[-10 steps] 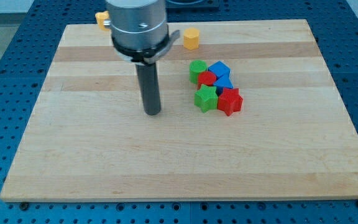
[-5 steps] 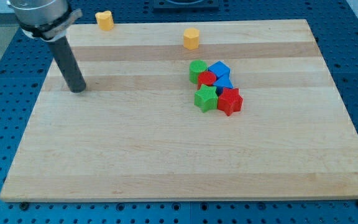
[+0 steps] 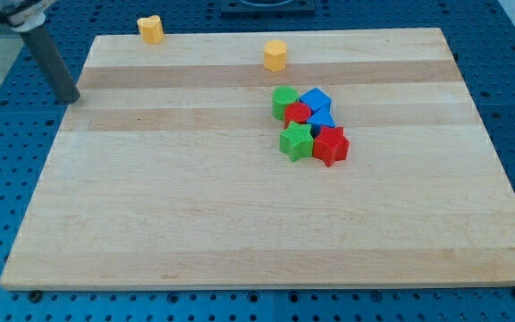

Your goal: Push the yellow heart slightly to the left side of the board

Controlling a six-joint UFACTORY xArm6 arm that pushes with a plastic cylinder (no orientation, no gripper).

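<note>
The rod carries no jaws and grasps nothing; its tip (image 3: 68,98) sits bare at the view's left, just at the left edge of the wooden board (image 3: 240,224), over the blue perforated table (image 3: 7,143). The rod leans up toward the view's top-left corner, where the arm's metal collar (image 3: 12,11) is cut off by the frame. The tip touches no block.

From the tip, the yellow heart (image 3: 151,29) lies at about two o'clock, near but clearly apart. It rests at the board's top edge, close to the top-left corner, partly overhanging or just at the rim; which of the two cannot be told. It is a small, chunky orange-yellow block with two rounded lobes on its upper outline, showing a lighter top face and a darker front face. Its notch appears to face the view's top, so its point would face the view's bottom, though the block is too small to be sure; no clear long axis can be made out.

At three o'clock from the heart, well apart, stands a yellow hexagonal block (image 3: 275,55). Further on, at about four o'clock from the heart, a tight cluster sits touching: a green cylinder (image 3: 284,100), a blue block (image 3: 316,98), a red block (image 3: 298,114), a second blue block (image 3: 323,120), a green star (image 3: 295,141) and a red star (image 3: 331,146).
</note>
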